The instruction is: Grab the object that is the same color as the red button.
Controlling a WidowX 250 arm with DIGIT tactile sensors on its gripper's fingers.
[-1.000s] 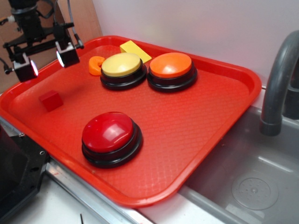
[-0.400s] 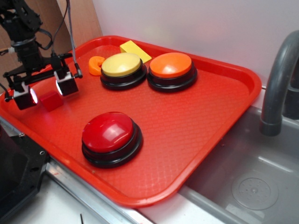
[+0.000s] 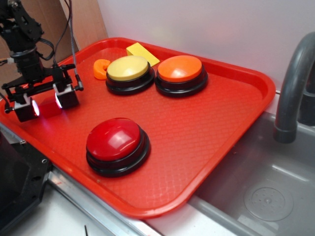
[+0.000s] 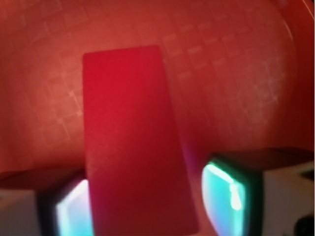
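1. Pale wall fills the top of the exterior view; a grey sink basin with a curved grey faucet pipe occupies the right side.
2. Next largest is the red textured plastic tray, spanning most of the frame and carrying everything else.
3. At lower centre sits the large glossy red dome button on a round black base, the colour reference for the task.
4. Toward the upper centre stand an orange-domed button and, touching it on the left, a yellow-domed button; a yellow flat block lies behind them and a small orange piece just left of the yellow one.
5. At left, the black robot gripper is lowered to the tray with its jaws spread apart, one on each side of the target, so a closing move would likely trap it.
6. Smallest, the small plain red block lies between the fingers; the wrist view shows a gap on the right side, so nothing is grasped yet.
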